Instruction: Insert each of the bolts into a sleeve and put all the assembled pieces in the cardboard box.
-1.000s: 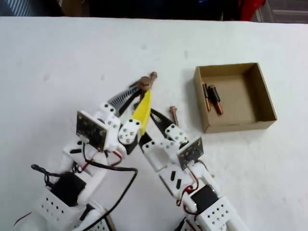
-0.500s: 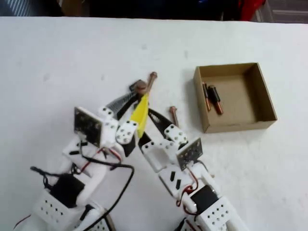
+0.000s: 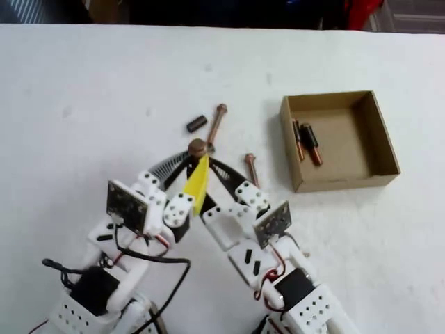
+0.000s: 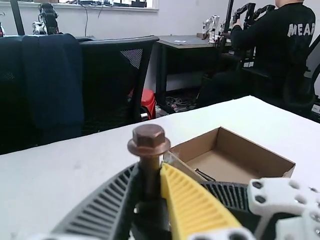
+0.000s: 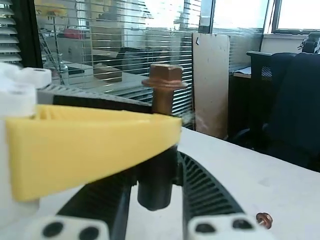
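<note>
White counter (image 3: pixel 83 76).
One cardboard box (image 3: pixel 338 181) on right, open top up.
Two tools meet mid-counter, left of box.
Left tool (image 4: pixel 150 172): grey and yellow fingers pinching one bolt (image 3: pixel 197 147) by shaft, head up.
Right tool (image 5: pixel 156 175): black fingers pressed on one sleeve (image 5: pixel 155 192) directly under that bolt. Junction hidden by yellow finger.
Two assembled pieces (image 3: pixel 297 140) (image 3: pixel 311 145) in box, side by side near its left wall.
Two loose bolts on counter: far bolt (image 3: pixel 215 125) just beyond tools, near bolt (image 3: pixel 250 168) between tools and box.
One loose sleeve (image 3: pixel 197 124) just left of far bolt.
</note>
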{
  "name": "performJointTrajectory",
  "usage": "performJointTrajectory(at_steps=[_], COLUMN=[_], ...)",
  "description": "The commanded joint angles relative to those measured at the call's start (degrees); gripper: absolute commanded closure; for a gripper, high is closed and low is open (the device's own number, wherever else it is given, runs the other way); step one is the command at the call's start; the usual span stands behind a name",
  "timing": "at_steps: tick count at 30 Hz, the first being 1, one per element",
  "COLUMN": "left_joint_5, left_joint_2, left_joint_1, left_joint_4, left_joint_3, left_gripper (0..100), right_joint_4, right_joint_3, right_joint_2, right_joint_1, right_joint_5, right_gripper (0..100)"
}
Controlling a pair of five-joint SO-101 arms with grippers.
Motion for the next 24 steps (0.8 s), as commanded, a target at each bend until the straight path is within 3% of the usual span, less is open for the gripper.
performJointTrajectory(at_steps=[1, 7, 12, 24], left_joint_5=[-0.7, -0.7, -1.1, -3.5], left_joint_2=[-1.5, -1.5, -1.5, -1.6], left_joint_1=[-0.7, -2.9, -5.7, -5.2], left_joint_4=[0.2, 0.1, -0.3, -0.3], left_joint_3=[-0.3, -0.2, -0.2, -0.4], left_gripper=[84, 83, 83, 83], right_joint_4=[1.9, 8.2, 8.4, 8.1], right_joint_3=[-0.9, -4.0, -4.1, -4.2], right_joint_2=[-0.7, -0.7, -0.7, -0.7], right_joint_1=[0.2, 0.2, 0.2, 0.2], right_joint_5=[-0.3, -0.4, -0.4, -0.4], right_gripper=[98.1, 98.1, 98.1, 98.1])
